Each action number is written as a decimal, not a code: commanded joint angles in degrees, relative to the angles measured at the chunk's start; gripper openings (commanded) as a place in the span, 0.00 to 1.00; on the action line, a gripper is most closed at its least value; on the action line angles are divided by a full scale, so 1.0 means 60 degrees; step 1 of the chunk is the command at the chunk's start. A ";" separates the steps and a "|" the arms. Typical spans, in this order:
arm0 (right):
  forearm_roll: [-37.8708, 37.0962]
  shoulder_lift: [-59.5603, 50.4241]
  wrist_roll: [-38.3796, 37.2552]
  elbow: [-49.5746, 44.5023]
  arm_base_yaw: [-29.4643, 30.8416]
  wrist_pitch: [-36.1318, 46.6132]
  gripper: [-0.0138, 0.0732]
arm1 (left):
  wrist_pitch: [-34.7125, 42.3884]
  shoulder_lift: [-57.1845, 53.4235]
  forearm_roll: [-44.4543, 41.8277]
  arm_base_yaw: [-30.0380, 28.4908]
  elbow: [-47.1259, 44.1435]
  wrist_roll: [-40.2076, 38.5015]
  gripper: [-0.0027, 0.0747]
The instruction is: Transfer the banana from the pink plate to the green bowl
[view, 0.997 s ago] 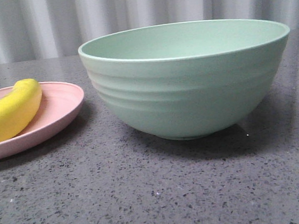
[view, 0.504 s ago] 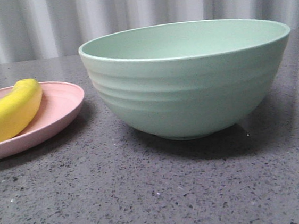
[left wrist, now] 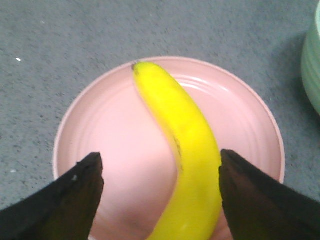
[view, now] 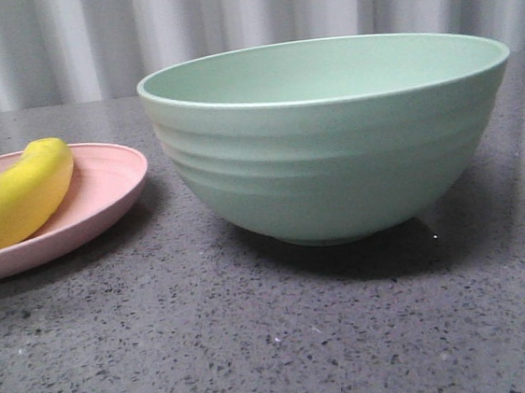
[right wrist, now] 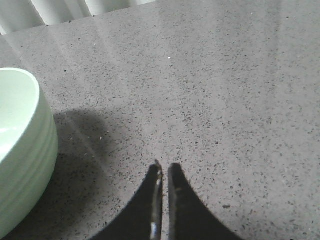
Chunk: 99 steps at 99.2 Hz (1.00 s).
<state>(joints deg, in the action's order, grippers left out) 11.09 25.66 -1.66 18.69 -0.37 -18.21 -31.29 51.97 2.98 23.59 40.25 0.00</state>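
The bright yellow banana lies on the pale pink plate at the left of the front view. The large mint-green ridged bowl stands to its right and is empty as far as I can see. In the left wrist view my left gripper is open above the plate, its dark fingers on either side of the banana, the right finger close to it. My right gripper is shut and empty over bare table, beside the bowl. Neither gripper shows in the front view.
The table is a dark grey speckled surface. A pale pleated curtain hangs behind it. The bowl's edge also shows at the side of the left wrist view, close to the plate.
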 commanded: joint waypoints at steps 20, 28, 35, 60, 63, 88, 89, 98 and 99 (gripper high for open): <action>0.0044 0.0145 0.0057 0.0338 0.0012 0.0746 0.10 | -0.1309 0.1651 0.0089 0.0637 0.1193 0.0435 0.60; 0.0044 0.0145 0.0057 0.0338 0.0012 0.0639 0.10 | -0.1669 0.1995 0.0089 0.0637 0.1424 0.0474 0.59; 0.0044 0.0145 0.0057 0.0338 0.0012 0.0544 0.10 | -0.1797 0.2243 0.0069 0.0637 0.1564 0.0569 0.59; 0.0044 0.0145 0.0057 0.0338 0.0012 0.0517 0.10 | -0.2189 0.2991 0.0088 0.0637 0.1821 0.0604 0.59; 0.0044 0.0145 0.0057 0.0338 0.0012 0.0517 0.10 | -0.2189 0.3053 0.0088 0.0637 0.1821 0.0604 0.59; 0.0044 0.0145 0.0057 0.0338 0.0012 0.0517 0.10 | -0.2170 0.3500 0.0088 0.0637 0.1835 0.0604 0.59; 0.0044 0.0145 0.0057 0.0338 0.0012 0.0517 0.10 | -0.2170 0.3500 0.0088 0.0637 0.1835 0.0604 0.59; 0.0044 0.0145 0.0057 0.0338 0.0012 0.0517 0.10 | -0.2170 0.3516 0.0088 0.0637 0.1835 0.0604 0.59; 0.0044 0.0145 0.0057 0.0338 0.0012 0.0517 0.10 | -0.2152 0.3516 0.0088 0.0637 0.1835 0.0604 0.59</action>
<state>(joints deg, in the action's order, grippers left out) 11.09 25.66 -1.66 18.69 -0.37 -19.03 -45.94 74.08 2.98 26.88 49.36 3.59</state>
